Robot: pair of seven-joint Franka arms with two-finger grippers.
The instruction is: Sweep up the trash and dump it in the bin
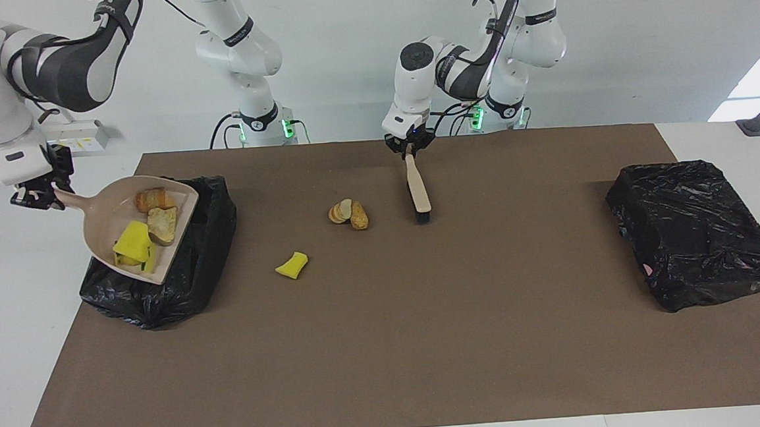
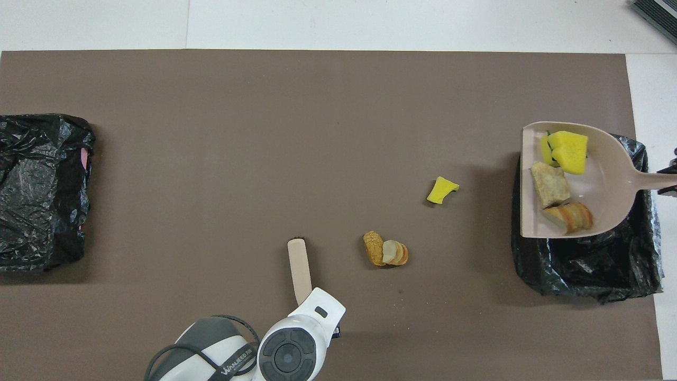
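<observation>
Tipping is the risky part: the beige dustpan [image 1: 131,229] hangs over the black-lined bin [image 1: 179,278] at the right arm's end of the surface, its open lip toward the table's middle and over the bin's mouth. In my judgement, if it tilts before the lip sits well inside the rim, the trash in it, a yellow sponge chunk [image 2: 568,151] and two bread-like pieces [image 2: 550,183], could slide out onto the brown mat [image 1: 388,345] instead. A quick swing could do the same. One yellow scrap [image 1: 291,266] already lies on the mat between the bin and the middle, and a pair of bread scraps [image 1: 348,213] sits near the brush, so more sweeping is needed whatever happens here.

The right claw [image 1: 42,191] is pressed together on the dustpan's handle, out past the bin's edge. The left claw [image 1: 409,147] holds the top of the brush [image 1: 418,191], whose bristles point down at the mat just beside the bread scraps; from here I cannot be sure how tightly its fingers pinch. A second black-wrapped bin [image 1: 698,233] sits at the left arm's end, well apart.
</observation>
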